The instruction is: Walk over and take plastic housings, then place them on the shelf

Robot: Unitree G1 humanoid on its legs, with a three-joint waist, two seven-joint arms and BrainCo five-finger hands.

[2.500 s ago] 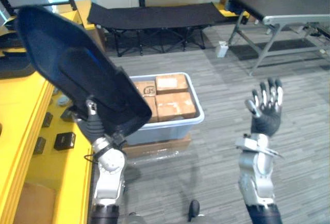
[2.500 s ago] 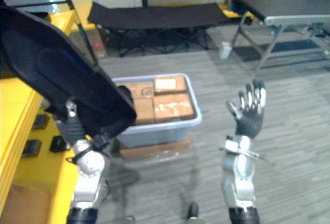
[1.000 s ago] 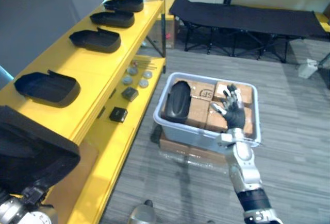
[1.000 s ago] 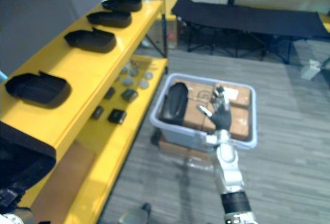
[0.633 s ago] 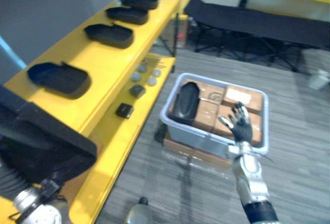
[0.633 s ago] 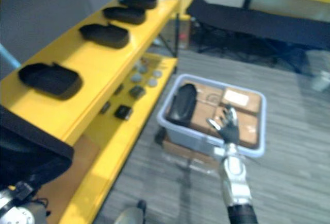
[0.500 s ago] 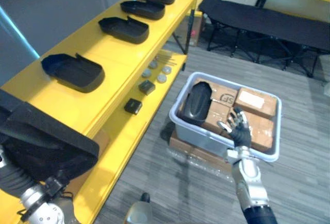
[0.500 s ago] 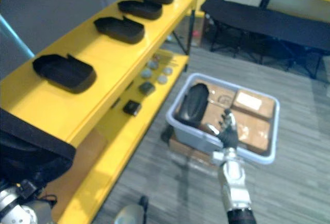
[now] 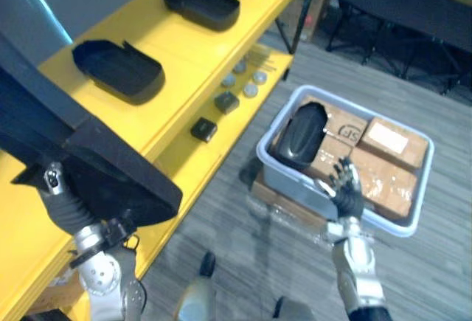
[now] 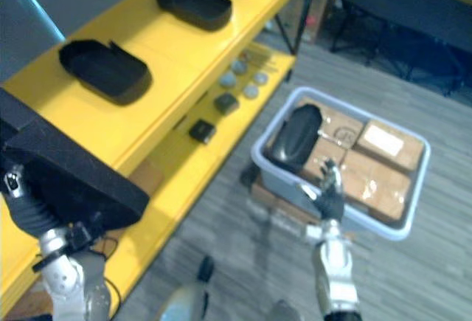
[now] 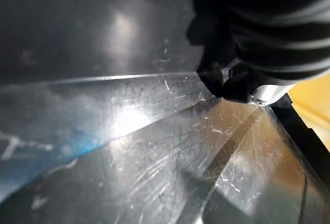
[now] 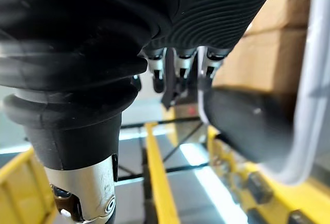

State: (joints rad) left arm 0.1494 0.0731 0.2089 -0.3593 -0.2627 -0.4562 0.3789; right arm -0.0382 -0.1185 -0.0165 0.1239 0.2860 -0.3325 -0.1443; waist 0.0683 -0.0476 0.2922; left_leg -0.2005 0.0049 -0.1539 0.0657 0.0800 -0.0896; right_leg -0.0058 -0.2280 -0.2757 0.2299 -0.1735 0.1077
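A black housing [image 9: 96, 166] is carried on the left hand [image 9: 65, 204]; the grip cannot be told. The right hand [image 9: 348, 197] is held with fingers [image 9: 344, 173] spread open.

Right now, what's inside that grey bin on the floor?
A black plastic housing lies on brown cardboard boxes in the grey bin. Anything beneath the boxes is covered.

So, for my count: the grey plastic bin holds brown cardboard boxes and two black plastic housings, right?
No, just one black plastic housing lies in the grey plastic bin, with the brown cardboard boxes; the left eye view shows it.
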